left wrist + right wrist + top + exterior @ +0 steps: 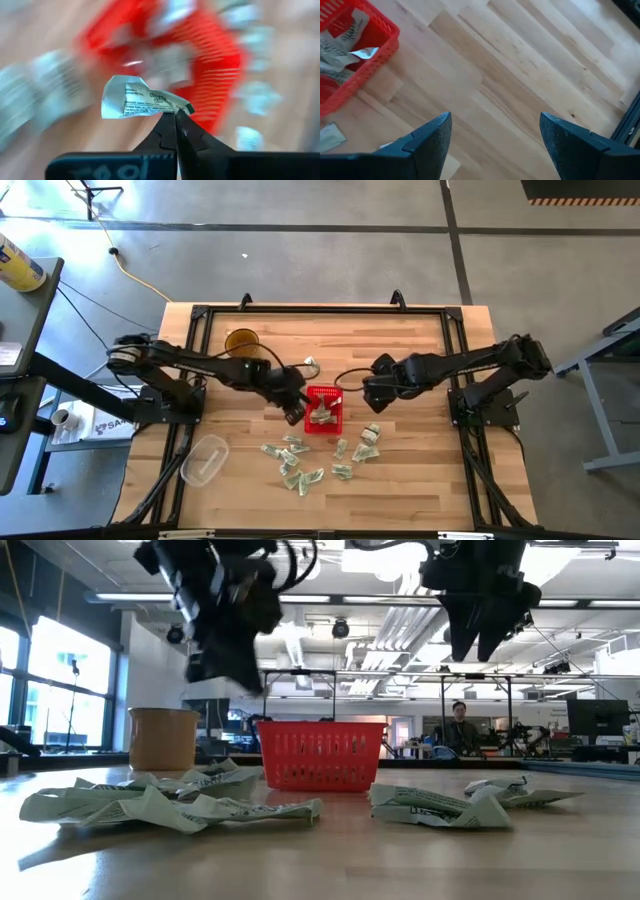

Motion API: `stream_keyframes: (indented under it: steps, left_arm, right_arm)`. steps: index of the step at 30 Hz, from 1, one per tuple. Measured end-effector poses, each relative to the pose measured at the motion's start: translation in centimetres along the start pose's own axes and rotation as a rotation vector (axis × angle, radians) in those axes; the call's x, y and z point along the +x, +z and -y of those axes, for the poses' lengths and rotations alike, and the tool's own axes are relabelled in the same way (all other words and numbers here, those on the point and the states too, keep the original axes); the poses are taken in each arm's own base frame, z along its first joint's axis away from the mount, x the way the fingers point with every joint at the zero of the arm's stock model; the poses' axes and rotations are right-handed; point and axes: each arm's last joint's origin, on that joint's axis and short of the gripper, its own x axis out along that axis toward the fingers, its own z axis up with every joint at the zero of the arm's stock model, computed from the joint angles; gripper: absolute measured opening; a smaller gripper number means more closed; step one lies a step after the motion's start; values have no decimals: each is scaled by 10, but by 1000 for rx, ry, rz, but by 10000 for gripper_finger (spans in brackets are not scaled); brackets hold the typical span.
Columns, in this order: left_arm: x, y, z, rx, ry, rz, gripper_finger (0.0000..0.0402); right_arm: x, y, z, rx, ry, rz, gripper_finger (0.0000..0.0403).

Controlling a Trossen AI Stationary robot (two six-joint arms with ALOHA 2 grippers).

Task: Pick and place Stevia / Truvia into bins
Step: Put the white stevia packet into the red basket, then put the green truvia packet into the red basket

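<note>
The red basket (323,410) stands near the table's middle with sachets lying in it (342,47). Several pale green and white sachets (300,465) lie loose on the wood in front of it, toward the near edge. My left gripper (293,412) hovers just left of the basket, shut on one sachet (135,98); the scene behind it is blurred. My right gripper (372,402) hangs open above bare wood to the basket's right (492,130), touching nothing. In the low view the basket (320,754) stands behind the crumpled sachets (170,805). My left gripper pinches one sachet by a corner at its end (172,107), between the very tips of its two fingers (182,131). The rest of the sachet sticks out beyond the tips, bent and lifted clear of the table.
A round amber cup (241,342) stands toward the far left of the table. A clear plastic tub (204,459) lies near the left near corner. A black frame (455,340) runs around the table's edges. People and desks show in the room beyond.
</note>
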Motion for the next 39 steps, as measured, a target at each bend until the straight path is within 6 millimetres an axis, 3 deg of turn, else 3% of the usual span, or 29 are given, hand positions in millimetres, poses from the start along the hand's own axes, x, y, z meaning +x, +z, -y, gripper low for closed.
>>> stream_keyframes:
  steps: [2, 4, 9, 16, 20, 25, 28, 31, 35, 39]
  left_arm:
    - [6, 7, 9, 85, -151, 15, 38]
    - [15, 8, 11, 129, -185, 26, 56]
    - [29, 12, 9, 106, -188, 56, 103]
    - [29, 10, 6, 2, -107, 65, 162]
    - [18, 4, 11, -11, -145, 6, 190]
    - [-4, -16, 30, -3, -151, -44, 197]
    - [-22, -33, 39, -14, -56, -24, 191]
    - [-40, -51, 46, -14, 51, 22, 186]
    - [-55, -69, 51, -3, 136, 69, 184]
    - [-60, -80, 52, -7, 178, 39, 184]
  right_arm:
    - [2, 3, 2, -11, -5, -3, 293]
    - [3, 5, 4, -17, -11, -8, 293]
    - [4, 6, 5, -35, 3, -41, 293]
    - [-3, -10, -5, -166, 45, -71, 293]
    - [10, -29, -7, -276, 45, -145, 293]
    - [44, -56, -20, -246, 237, -304, 293]
    - [45, -71, -42, -275, 419, -223, 293]
    - [42, -81, -55, -276, 476, -86, 293]
    - [50, -89, -57, -323, 447, 49, 293]
    - [65, -98, -53, -378, 444, 63, 293]
